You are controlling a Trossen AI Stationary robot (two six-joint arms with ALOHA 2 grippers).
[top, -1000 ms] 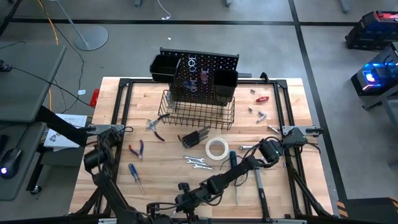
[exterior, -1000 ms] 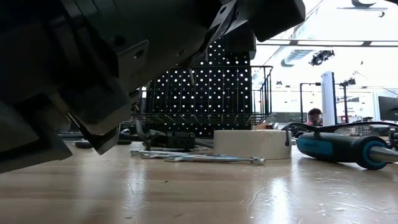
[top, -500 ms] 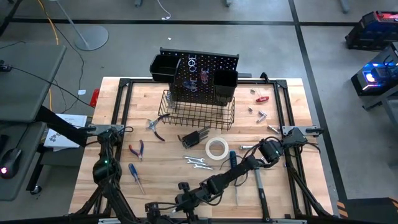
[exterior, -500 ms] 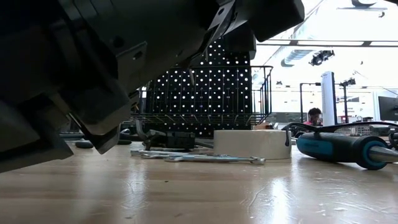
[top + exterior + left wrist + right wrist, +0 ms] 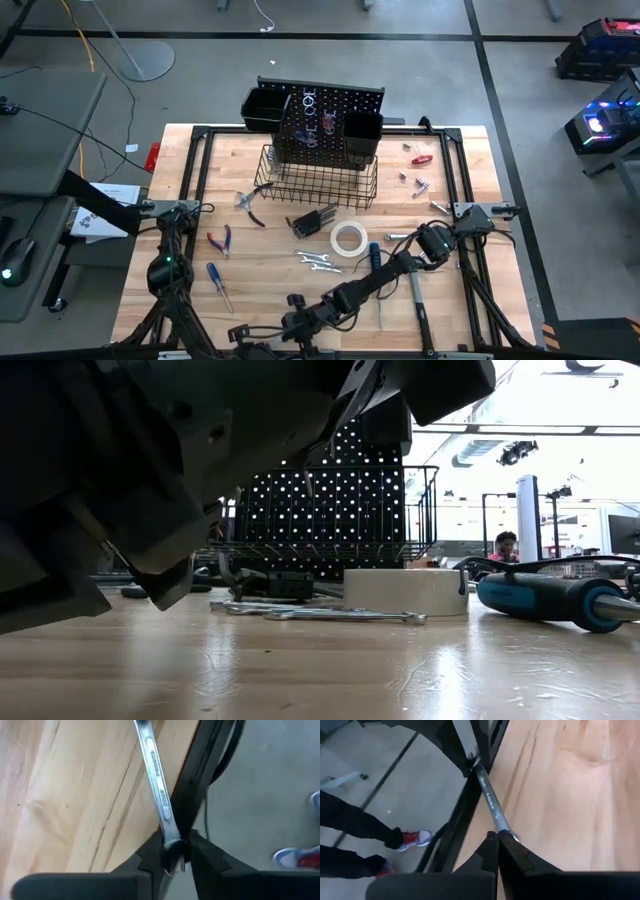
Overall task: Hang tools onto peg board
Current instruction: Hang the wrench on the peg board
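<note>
On the pale table [image 5: 270,280], the left arm reaches down over the near edge, and its left gripper [image 5: 172,862] has its fingers pinched on the head of a silver wrench [image 5: 157,790] that juts out along the table's black frame; farther in on that side lie a blue-handled screwdriver [image 5: 215,283], small red-handled pliers [image 5: 220,240] and a second pair of pliers [image 5: 250,207] near the wire basket [image 5: 320,180]; the peg board [image 5: 330,120] stands upright at the far middle of the table, with a black bin on either side and the basket at its foot; in front of the basket sit a black holder [image 5: 313,220], a few loose wrenches [image 5: 315,260] and the white tape roll [image 5: 348,238], with another blue-handled screwdriver [image 5: 373,255] just beside the roll; the right arm stretches from the right side across the near edge toward the left one, and the right gripper [image 5: 498,837] is fully closed with the other end of the same wrench at its fingertips, so both grippers meet on the one tool; the hammer [image 5: 418,300] lies under that arm, and a red-handled screwdriver [image 5: 420,158] rests near the far right corner; a person's red shoe [image 5: 415,838] shows on the floor beyond the edge.
</note>
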